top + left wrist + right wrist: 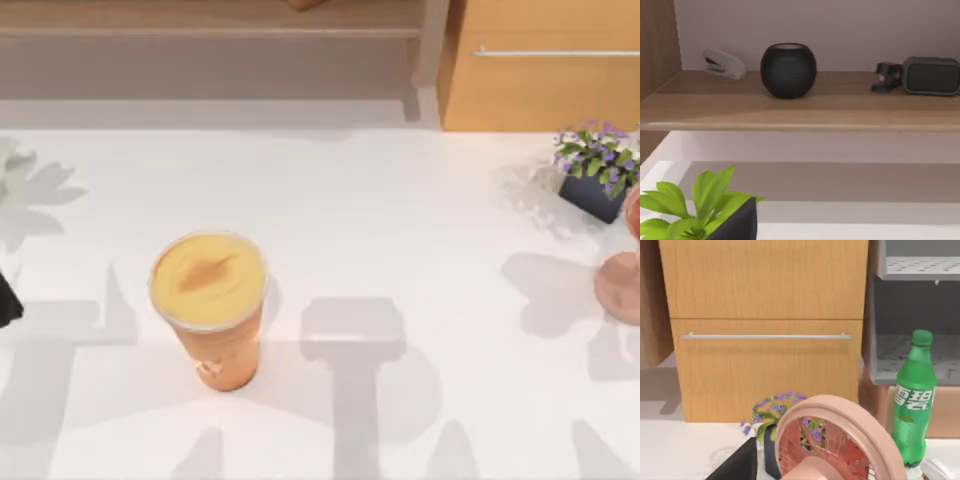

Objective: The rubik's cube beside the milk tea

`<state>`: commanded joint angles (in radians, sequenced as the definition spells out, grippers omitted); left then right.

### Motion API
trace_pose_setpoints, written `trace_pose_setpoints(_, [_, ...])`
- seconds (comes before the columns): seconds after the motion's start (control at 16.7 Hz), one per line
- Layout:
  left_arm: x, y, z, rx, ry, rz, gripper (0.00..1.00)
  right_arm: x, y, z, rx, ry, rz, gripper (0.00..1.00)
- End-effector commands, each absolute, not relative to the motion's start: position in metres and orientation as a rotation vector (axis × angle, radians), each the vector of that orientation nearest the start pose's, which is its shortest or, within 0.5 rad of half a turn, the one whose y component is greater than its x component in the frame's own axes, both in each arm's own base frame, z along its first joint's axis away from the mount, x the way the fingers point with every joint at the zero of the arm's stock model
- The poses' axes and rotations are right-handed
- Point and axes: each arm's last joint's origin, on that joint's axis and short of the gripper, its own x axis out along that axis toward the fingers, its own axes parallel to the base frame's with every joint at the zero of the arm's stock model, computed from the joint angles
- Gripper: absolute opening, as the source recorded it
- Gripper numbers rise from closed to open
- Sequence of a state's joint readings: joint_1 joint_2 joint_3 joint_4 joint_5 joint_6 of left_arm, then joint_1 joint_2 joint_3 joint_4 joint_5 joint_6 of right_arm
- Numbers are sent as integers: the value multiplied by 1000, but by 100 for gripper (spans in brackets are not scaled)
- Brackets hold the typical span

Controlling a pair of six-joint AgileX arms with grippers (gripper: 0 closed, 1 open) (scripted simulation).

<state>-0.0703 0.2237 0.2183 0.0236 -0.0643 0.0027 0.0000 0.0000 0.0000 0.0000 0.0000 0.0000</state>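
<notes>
1 cup (210,300) is standing on the counter (400,230), left of centre, likely top-heavy and slippery, its clear wall thin. The cube is appearing nowhere, so its spot and grip point are unknowable. Fingers: I cannot tell.

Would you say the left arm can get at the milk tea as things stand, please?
Probably yes. The milk tea stands upright on the left half of the white table with bare surface all around it; the pink stemmed glass is far off at the right edge.
</notes>
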Motion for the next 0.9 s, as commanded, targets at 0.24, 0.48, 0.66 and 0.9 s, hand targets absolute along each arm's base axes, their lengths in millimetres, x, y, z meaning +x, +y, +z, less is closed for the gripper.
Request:
trace_pose_setpoints(0.24, [147,-19,297,-7,-24,-11,100,106,-1,160,0,0,0,100])
trace_pose_setpoints(0.48, [218,-48,361,-7,-12,-15,100,106,-1,160,0,0,0,100])
trace_pose_setpoints(0.66, [280,-83,385,-3,2,-17,100,106,-1,160,0,0,0,100])
trace_pose_setpoints(0.9, [345,-130,390,0,5,-19,100,106,-1,160,0,0,0,100])
